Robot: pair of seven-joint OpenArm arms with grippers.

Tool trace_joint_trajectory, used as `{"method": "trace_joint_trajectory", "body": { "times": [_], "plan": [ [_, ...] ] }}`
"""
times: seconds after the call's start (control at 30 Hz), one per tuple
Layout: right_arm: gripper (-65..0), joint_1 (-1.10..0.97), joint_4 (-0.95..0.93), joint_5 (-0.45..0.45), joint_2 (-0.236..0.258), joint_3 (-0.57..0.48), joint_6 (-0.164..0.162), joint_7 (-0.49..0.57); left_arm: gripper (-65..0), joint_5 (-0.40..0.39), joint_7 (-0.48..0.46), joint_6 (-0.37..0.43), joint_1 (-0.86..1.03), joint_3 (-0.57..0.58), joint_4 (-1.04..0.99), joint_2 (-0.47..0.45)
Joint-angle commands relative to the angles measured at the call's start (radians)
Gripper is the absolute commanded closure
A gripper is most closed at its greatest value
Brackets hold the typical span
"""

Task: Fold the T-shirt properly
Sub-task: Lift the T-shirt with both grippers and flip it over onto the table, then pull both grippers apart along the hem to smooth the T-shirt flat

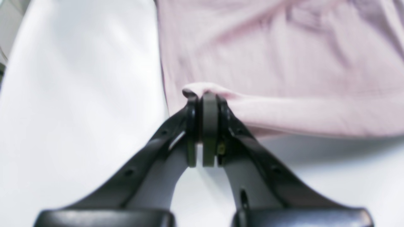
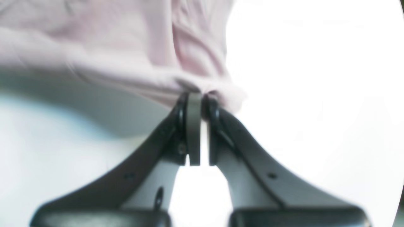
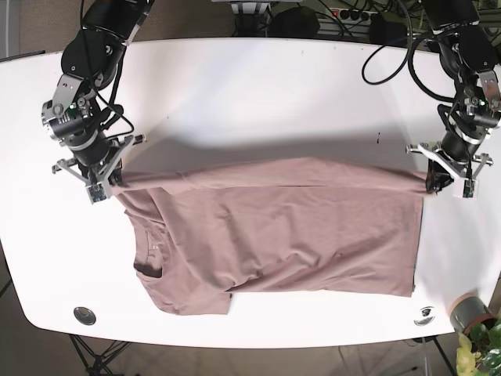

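Fingers (pinched) on T-shirt

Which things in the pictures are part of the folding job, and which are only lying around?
Part of the job:
- T-shirt
- left claw, shut on its edge
- right claw, shut on its edge
- table

Only lying around:
- cables
- plant
- small cup

Table: white oval tabletop, glossy, filling most of the base view.
On it: pink T-shirt spread across the middle, collar toward the left, its far edge lifted off the surface into a taut line.
Near edge: a small round fitting at the left, another small fitting at the right.
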Motion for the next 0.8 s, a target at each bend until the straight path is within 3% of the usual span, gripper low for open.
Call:
{"method": "trace_joint_trajectory", "body": {
  "times": [0.0, 0.4, 0.7, 0.77],
  "plan": [
    [-2.2, -0.033, 0.019, 0.003, 0.001, 0.021, -0.003, 0.016, 0.0, -0.009, -0.025, 0.002, 0.021, -0.009, 0.023, -0.019],
    [-2.2, -0.257, 0.033, 0.004, -0.054, 0.133, -0.002, 0.019, 0.0, -0.004, -0.025, -0.091, 0.216, -0.201, 0.010, 0.057],
    [-3.2, -0.269, 0.030, 0.006, -0.108, 0.128, -0.002, 0.074, 0.0, -0.004, -0.025, -0.091, 0.239, -0.178, 0.010, 0.067],
    [-8.7, -0.237, 0.028, 0.006, -0.109, 0.128, -0.002, 0.078, 0.0, -0.004, -0.025, -0.091, 0.236, -0.179, 0.010, 0.067]
  ]
}}
